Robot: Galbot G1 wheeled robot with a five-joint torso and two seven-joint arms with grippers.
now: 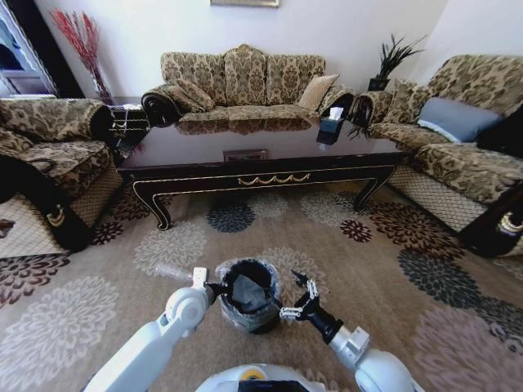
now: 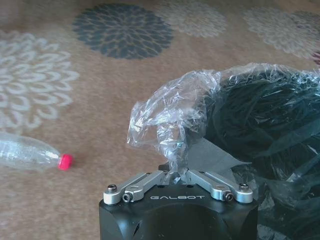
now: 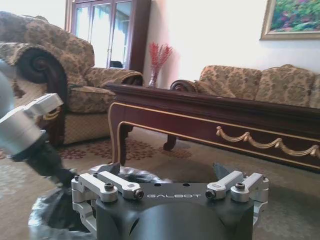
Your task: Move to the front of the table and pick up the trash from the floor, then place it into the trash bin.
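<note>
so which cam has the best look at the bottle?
Left wrist view: the bottle lies on the floor, clear body and red cap plainly visible, apart from the trash bin. Head view shows it as a faint clear shape beside the left gripper.

You see two glossy white arms with grey joints ending in black wrist blocks stamped GALBOT in pale letters. Each silver-linked left gripper (image 2: 176, 172) and right gripper (image 1: 301, 296) carries brushed metal finger links pinned by dark hex screws.
</note>
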